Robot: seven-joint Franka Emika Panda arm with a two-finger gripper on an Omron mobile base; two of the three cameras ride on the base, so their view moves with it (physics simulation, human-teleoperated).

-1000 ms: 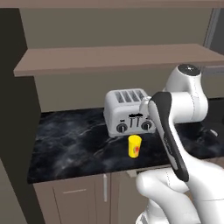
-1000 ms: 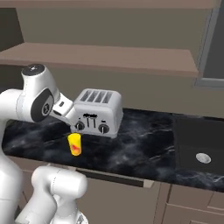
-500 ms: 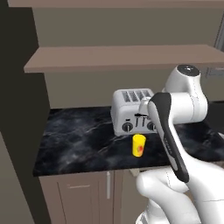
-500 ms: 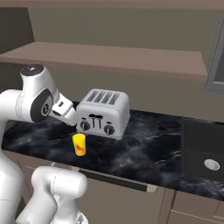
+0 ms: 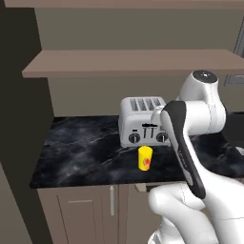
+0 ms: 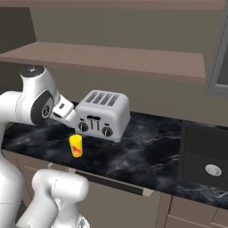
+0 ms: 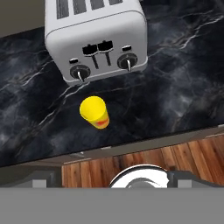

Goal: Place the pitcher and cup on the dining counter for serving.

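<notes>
1. The cup [image 5: 145, 157] is a small bright yellow tumbler with a red-orange mark on its side. It stands upright on the black marble bench [image 5: 81, 152], just in front of the silver four-slot toaster [image 5: 143, 121] and near the bench's front edge.
2. My guess on handling: it looks light and stiff, probably plastic, with smooth, slightly tapered walls, so it could slip or tip if nudged from one side. I'd take it around the middle of the body, one finger either side, rather than by the rim.
3. In the hand view the cup [image 7: 95, 112] sits below the toaster's two dials, apart from it, with nothing crowding it.
4. The claw is spread as wide as it goes and holds nothing. It hangs above the bench edge, well short of the cup.
5. No pitcher among what's on this bench.
</notes>
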